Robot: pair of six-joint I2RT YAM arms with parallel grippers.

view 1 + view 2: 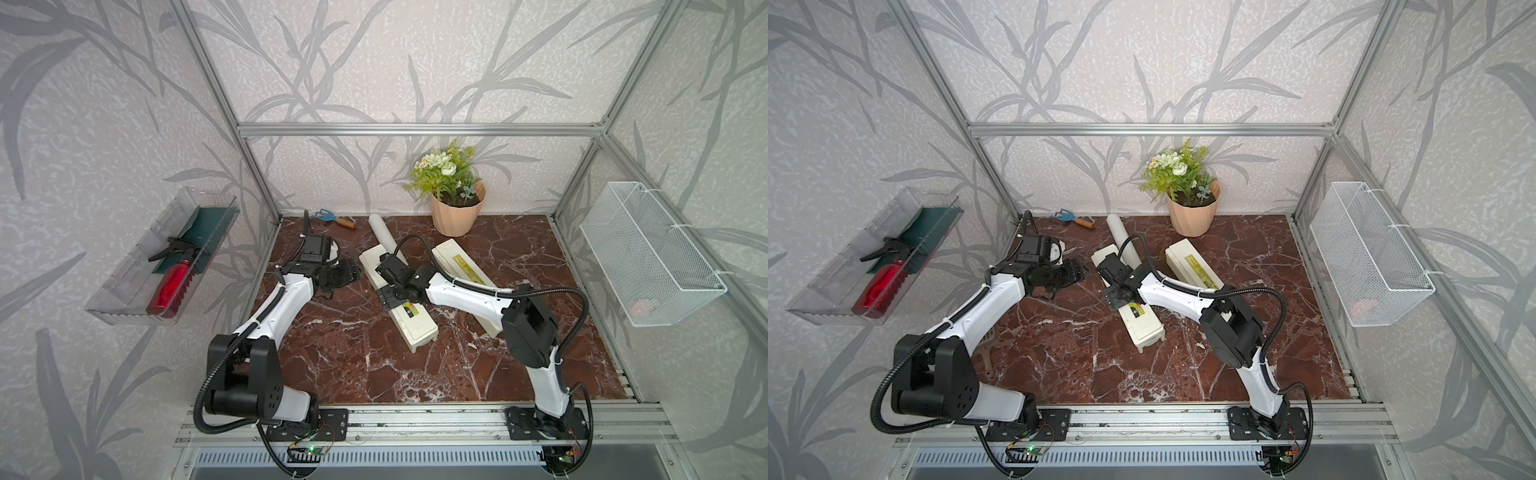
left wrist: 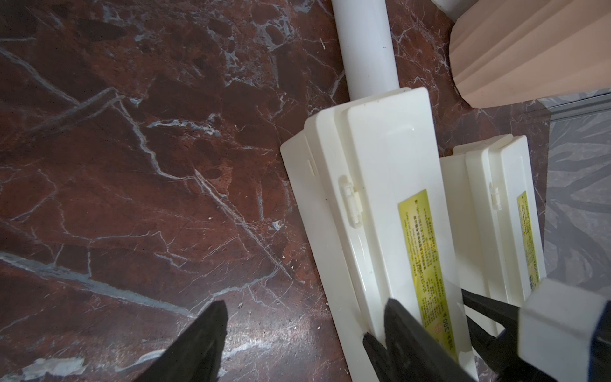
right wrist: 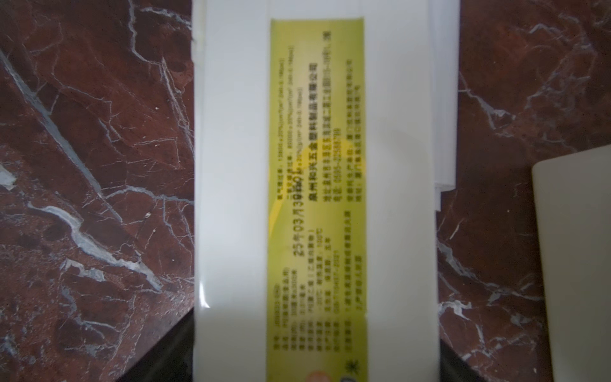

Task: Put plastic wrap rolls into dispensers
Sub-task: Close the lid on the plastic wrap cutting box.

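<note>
Right pincer (image 1: 391,296) straddles middle dispenser (image 1: 417,330), jaws wide; clamped or not, can't tell, probably steadying it. Left pincer (image 2: 304,302) at 9 o'clock, jaws apart, empty. Roll (image 1: 384,235) out on table (image 1: 353,353) at 12; second dispenser (image 1: 461,259) at 2, lid shut.

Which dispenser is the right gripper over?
The centre dispenser, white roll at its far end: the right gripper straddles it. The other dispenser lies nearer the flowerpot.
</note>
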